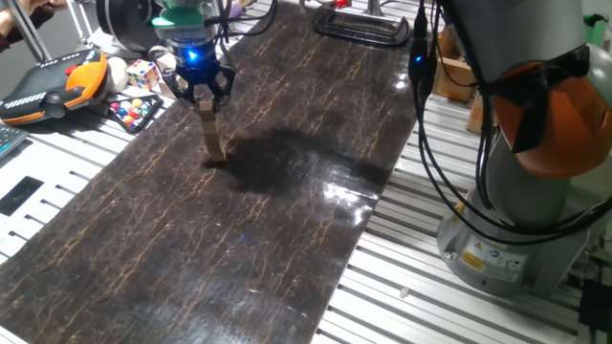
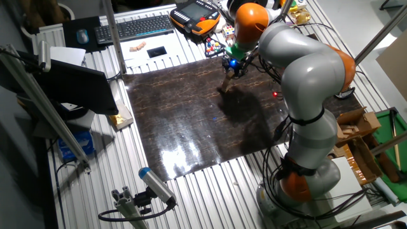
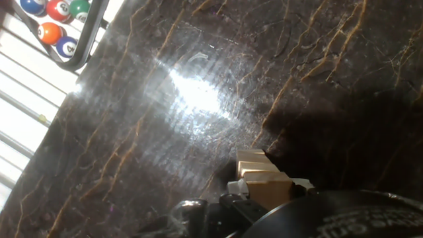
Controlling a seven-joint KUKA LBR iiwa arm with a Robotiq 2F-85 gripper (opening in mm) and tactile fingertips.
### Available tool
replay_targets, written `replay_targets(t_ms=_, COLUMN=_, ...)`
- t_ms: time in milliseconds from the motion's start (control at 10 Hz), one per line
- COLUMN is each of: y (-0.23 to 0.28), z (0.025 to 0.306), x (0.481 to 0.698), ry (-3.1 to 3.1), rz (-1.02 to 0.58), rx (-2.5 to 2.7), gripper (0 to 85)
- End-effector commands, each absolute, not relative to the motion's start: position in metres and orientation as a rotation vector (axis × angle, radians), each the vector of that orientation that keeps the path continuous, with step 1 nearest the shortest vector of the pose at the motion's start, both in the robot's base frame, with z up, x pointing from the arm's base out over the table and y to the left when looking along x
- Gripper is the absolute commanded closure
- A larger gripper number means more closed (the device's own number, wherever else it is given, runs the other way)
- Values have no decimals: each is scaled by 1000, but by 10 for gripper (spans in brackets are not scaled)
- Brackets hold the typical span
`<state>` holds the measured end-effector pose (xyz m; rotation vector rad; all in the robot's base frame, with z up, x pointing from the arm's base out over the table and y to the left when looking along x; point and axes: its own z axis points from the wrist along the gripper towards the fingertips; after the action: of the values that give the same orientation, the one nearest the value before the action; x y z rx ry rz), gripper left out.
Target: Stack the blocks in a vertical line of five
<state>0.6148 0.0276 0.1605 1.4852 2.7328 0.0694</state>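
Closest to my hand camera, the blocks (image 3: pixel 264 180) rise as a stack of tan cubes toward the lens. My gripper (image 1: pixel 204 98) grips the top cube. The stack stands on the dark marble tabletop (image 1: pixel 287 220) near its far-left edge. Beyond that edge, a black triangular rack (image 3: pixel 73 33) holds billiard balls (image 3: pixel 51 32).
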Motion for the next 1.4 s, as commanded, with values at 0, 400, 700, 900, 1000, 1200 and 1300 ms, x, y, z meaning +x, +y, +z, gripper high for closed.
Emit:
replay_targets(t_ms=0, y=28, z=160, x=615, ry=2724, rz=69, rx=1491, gripper=840)
replay_targets(t_ms=400, y=29, z=156, x=615, ry=2705, rz=77, rx=1505, gripper=840)
replay_targets(t_ms=700, y=28, z=156, x=615, ry=2705, rz=80, rx=1511, gripper=840)
replay_targets(t_ms=900, y=28, z=156, x=615, ry=2702, rz=82, rx=1512, gripper=840)
replay_targets(t_ms=1000, y=28, z=155, x=615, ry=2699, rz=85, rx=1511, gripper=840)
replay_targets(t_ms=1200, y=29, z=155, x=615, ry=2696, rz=91, rx=1514, gripper=840)
replay_targets(t_ms=1300, y=29, z=155, x=615, ry=2693, rz=96, rx=1515, gripper=813)
